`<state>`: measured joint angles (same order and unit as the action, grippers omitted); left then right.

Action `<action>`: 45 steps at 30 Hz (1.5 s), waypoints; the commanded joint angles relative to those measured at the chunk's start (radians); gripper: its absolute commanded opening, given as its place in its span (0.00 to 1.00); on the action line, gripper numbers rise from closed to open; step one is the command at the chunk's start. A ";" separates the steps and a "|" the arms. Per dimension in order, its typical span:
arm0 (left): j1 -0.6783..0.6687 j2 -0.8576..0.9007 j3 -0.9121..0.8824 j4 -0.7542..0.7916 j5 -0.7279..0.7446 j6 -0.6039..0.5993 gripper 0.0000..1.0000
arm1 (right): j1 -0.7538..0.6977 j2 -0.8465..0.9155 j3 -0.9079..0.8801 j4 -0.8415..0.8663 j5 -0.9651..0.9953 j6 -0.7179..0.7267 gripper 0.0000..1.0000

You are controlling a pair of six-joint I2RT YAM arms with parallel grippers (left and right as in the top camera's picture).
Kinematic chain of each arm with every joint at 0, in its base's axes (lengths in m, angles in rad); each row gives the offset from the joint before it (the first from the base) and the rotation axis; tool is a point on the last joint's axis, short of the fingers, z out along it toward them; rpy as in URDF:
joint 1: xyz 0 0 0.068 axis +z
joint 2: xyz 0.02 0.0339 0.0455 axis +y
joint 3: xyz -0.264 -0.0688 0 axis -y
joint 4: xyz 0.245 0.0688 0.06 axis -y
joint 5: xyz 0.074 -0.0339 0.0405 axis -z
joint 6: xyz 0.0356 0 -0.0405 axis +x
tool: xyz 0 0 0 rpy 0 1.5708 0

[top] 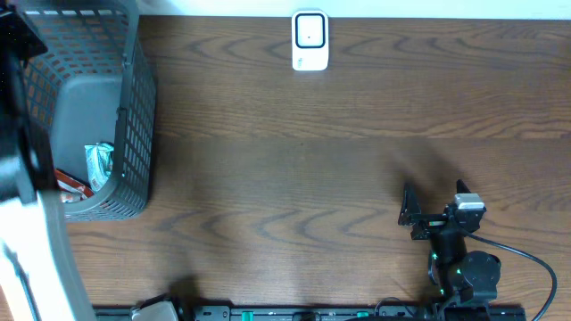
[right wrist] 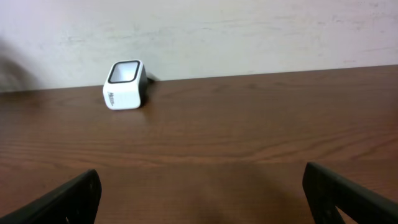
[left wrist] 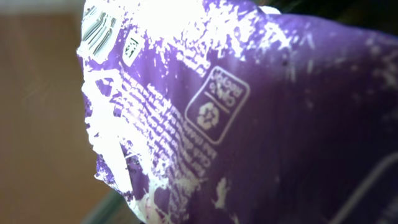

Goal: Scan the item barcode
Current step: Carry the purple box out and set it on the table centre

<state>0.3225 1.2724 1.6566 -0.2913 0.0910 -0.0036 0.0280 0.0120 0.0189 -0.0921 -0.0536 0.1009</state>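
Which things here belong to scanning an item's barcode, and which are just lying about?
For the job: purple packet; barcode at its corner; white scanner.
Lying about: grey basket; green-and-white packet inside it; red packet beside that one.

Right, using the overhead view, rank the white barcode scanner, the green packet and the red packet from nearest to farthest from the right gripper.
Measured from the right gripper:
1. White barcode scanner, at the table's far edge, ahead and to the left.
2. Green packet, inside the grey basket at the far left.
3. Red packet, in the same basket, further left still.
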 commanded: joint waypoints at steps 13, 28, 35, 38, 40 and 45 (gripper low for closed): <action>-0.696 0.175 -0.037 -0.203 0.000 0.368 0.08 | -0.001 -0.006 -0.003 -0.001 -0.005 -0.009 0.99; -0.943 0.669 -0.037 -0.098 -0.013 0.365 0.13 | -0.001 -0.006 -0.003 -0.001 -0.005 -0.009 0.99; -0.980 0.690 -0.037 -0.032 -0.080 0.377 0.80 | -0.001 -0.006 -0.003 -0.001 -0.005 -0.009 0.99; -0.965 0.637 -0.035 0.045 -0.295 0.377 0.81 | -0.001 -0.005 -0.003 -0.001 -0.005 -0.009 0.99; -0.941 0.588 -0.035 0.079 -0.351 0.378 0.81 | -0.001 -0.005 -0.003 -0.001 -0.005 -0.009 0.99; -0.806 0.422 -0.035 0.098 -0.354 0.376 0.82 | -0.001 -0.005 -0.003 -0.001 -0.005 -0.009 0.99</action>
<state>-0.5819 1.8427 1.6104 -0.2047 -0.1822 0.3676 0.0280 0.0120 0.0185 -0.0917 -0.0536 0.1009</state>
